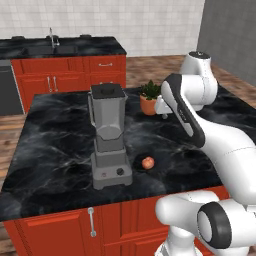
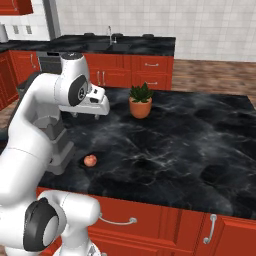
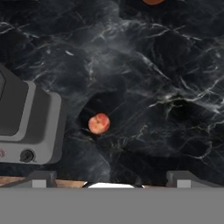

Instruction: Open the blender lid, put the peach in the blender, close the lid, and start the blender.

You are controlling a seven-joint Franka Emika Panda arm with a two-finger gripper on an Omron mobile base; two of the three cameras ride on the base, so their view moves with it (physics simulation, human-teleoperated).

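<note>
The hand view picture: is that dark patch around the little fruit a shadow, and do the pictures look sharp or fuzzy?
Hand view: the peach sits in a soft dark patch on the black marble counter, likely a shadow; edges look slightly soft. Left base view: a small dark shadow hugs the peach beside the blender; the image is mildly blurred. Right base view: even light, no glare.

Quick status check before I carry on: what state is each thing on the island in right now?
blender: upright on the counter, jar seated on its base.
blender lid: still on the jar, closed.
peach: lying on the counter beside the blender base, untouched.
gripper: open, empty, high above the counter.
potted plant: upright, behind the peach.
</note>
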